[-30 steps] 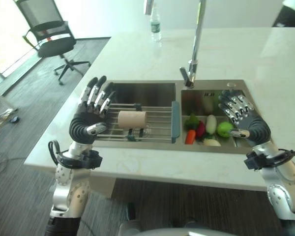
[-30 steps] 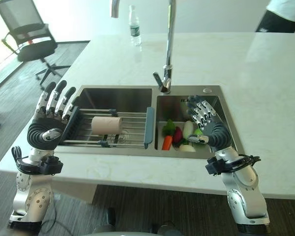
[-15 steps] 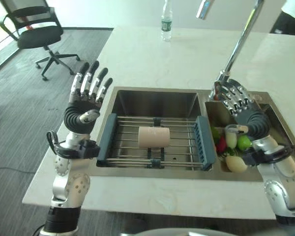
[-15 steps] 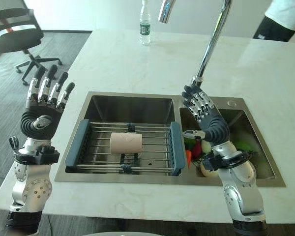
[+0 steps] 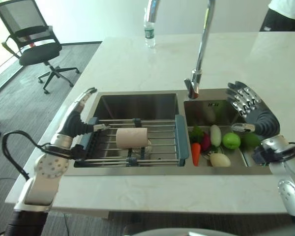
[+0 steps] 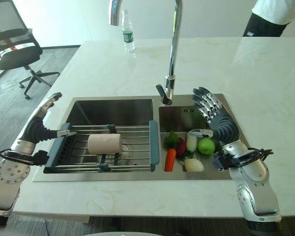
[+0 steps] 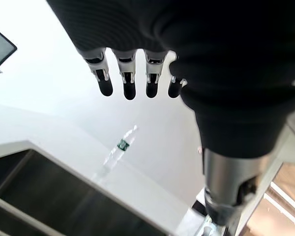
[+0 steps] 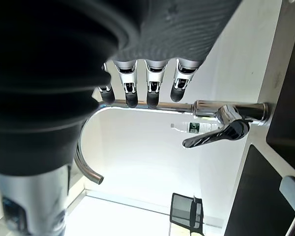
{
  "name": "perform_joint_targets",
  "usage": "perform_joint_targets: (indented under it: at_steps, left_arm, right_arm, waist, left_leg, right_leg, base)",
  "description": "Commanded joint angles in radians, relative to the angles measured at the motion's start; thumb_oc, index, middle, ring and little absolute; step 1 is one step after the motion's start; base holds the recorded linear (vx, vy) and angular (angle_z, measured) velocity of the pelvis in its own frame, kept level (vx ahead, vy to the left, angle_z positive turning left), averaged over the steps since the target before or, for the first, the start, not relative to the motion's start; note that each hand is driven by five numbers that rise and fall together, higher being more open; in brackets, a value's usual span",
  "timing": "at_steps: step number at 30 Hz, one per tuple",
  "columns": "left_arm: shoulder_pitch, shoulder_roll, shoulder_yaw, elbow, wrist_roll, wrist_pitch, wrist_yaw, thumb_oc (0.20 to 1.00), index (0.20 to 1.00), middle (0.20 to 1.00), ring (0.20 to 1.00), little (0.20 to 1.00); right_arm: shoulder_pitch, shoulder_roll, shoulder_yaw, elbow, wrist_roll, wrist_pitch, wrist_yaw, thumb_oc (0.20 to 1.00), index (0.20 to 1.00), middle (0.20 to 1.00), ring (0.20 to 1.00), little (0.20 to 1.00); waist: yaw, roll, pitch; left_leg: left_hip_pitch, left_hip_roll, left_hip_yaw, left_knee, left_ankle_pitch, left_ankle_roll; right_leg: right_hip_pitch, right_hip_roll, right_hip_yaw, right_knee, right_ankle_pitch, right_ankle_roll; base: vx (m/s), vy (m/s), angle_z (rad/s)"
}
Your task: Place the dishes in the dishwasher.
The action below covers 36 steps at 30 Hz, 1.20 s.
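Observation:
A beige cup [image 5: 132, 137] lies on its side on a wire rack [image 5: 181, 140] with blue ends, set across the left basin of a steel sink [image 5: 137, 103]. My left hand [image 5: 74, 125] reaches over the sink's left rim beside the rack's left end, fingers straight, thumb close to the blue end piece, holding nothing. My right hand [image 5: 250, 110] hovers open above the right basin's right side, over the vegetables. In both wrist views the fingers are straight with nothing in them.
The right basin holds a carrot [image 5: 195, 153], a green apple [image 5: 231, 140] and other vegetables. A tall faucet [image 5: 202, 44] rises behind the divider. A water bottle [image 5: 149, 30] stands at the counter's far side. An office chair [image 5: 32, 34] is far left, a person [image 6: 273, 14] far right.
The view has shifted. My left hand has turned its palm inward beside the rack's left end. My right hand sits further right over the right basin.

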Motion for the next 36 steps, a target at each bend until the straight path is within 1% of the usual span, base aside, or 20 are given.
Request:
perform_joint_targets:
  at_steps: [1,4,9,12,14,22,27,32,36]
  left_arm:
    - [-0.115,0.072,0.000,0.053,0.063,0.022,0.052,1.000,1.000,1.000,1.000,1.000]
    - [-0.155,0.106,-0.045,0.137,0.116,0.043,0.046,1.000,1.000,1.000,1.000,1.000]
    - [-0.196,0.108,-0.118,0.195,0.171,0.061,-0.007,1.000,1.000,1.000,1.000,1.000]
    - [-0.219,0.121,-0.152,0.242,0.163,0.082,-0.023,1.000,1.000,1.000,1.000,1.000]
    - [-0.221,0.121,-0.154,0.260,0.153,0.080,-0.030,1.000,1.000,1.000,1.000,1.000]
    - [-0.158,0.084,-0.155,0.278,0.154,0.113,-0.090,1.000,1.000,1.000,1.000,1.000]
    - [-0.119,0.085,-0.155,0.305,0.171,0.108,-0.126,1.000,1.000,1.000,1.000,1.000]
    - [-0.108,0.094,-0.155,0.317,0.152,0.102,-0.148,1.000,1.000,1.000,1.000,1.000]
    - [-0.098,0.078,-0.152,0.308,0.158,0.107,-0.162,1.000,1.000,1.000,1.000,1.000]
  right_arm:
    - [-0.080,-0.016,-0.014,-0.033,0.034,-0.045,0.012,1.000,1.000,1.000,1.000,1.000]
    - [-0.081,-0.029,-0.022,-0.020,0.039,-0.050,0.035,1.000,1.000,1.000,1.000,1.000]
    - [-0.091,-0.031,-0.025,-0.005,0.032,-0.051,0.054,1.000,1.000,1.000,1.000,1.000]
    - [-0.097,-0.041,-0.027,0.005,0.035,-0.048,0.060,1.000,1.000,1.000,1.000,1.000]
    - [-0.097,-0.041,-0.030,0.007,0.030,-0.046,0.059,1.000,1.000,1.000,1.000,1.000]
    - [-0.078,-0.033,-0.060,0.000,0.022,-0.044,0.071,1.000,1.000,1.000,1.000,1.000]
    - [-0.068,-0.039,-0.071,0.002,0.027,-0.050,0.079,1.000,1.000,1.000,1.000,1.000]
    - [-0.065,-0.049,-0.078,0.001,0.037,-0.047,0.078,1.000,1.000,1.000,1.000,1.000]
    - [-0.058,-0.038,-0.079,-0.003,0.017,-0.049,0.077,1.000,1.000,1.000,1.000,1.000]
  waist:
    - [-0.016,-0.027,-0.033]
    - [-0.048,-0.017,-0.038]
    - [-0.071,-0.009,-0.042]
    - [-0.082,-0.007,-0.045]
    - [-0.085,-0.006,-0.047]
    - [-0.089,-0.006,-0.046]
    - [-0.089,-0.009,-0.045]
    - [-0.088,-0.011,-0.043]
    - [-0.088,-0.011,-0.041]
  left_leg:
    - [0.022,0.065,0.068,0.006,-0.047,-0.021]
    - [0.036,0.067,0.090,0.006,-0.052,-0.022]
    - [0.050,0.067,0.110,0.006,-0.059,-0.021]
    - [0.056,0.066,0.119,0.006,-0.063,-0.019]
    - [0.059,0.066,0.123,0.006,-0.065,-0.018]
    - [0.065,0.068,0.134,0.006,-0.068,-0.016]
    - [0.068,0.072,0.137,0.006,-0.067,-0.019]
    - [0.071,0.074,0.138,0.006,-0.067,-0.019]
    - [0.074,0.074,0.138,0.006,-0.069,-0.019]
  right_leg:
    - [0.030,-0.053,0.006,0.000,-0.047,0.031]
    - [0.019,-0.048,0.033,0.000,-0.047,0.029]
    - [0.011,-0.047,0.051,0.000,-0.043,0.030]
    - [0.005,-0.046,0.062,0.000,-0.042,0.031]
    - [0.004,-0.045,0.064,0.000,-0.041,0.030]
    - [-0.005,-0.044,0.070,0.000,-0.038,0.029]
    - [-0.008,-0.041,0.074,0.000,-0.037,0.027]
    - [-0.009,-0.039,0.073,0.000,-0.035,0.027]
    - [-0.009,-0.038,0.072,0.000,-0.034,0.025]
  base:
    - [0.02,-0.001,-0.12]
    - [0.02,0.014,-0.32]
    - [0.00,0.010,-0.18]
    - [0.00,0.008,-0.13]
    - [0.00,0.002,-0.07]
    - [-0.02,-0.008,-0.04]
    - [0.00,-0.003,-0.01]
    - [0.00,0.000,0.00]
    - [0.00,0.000,0.00]
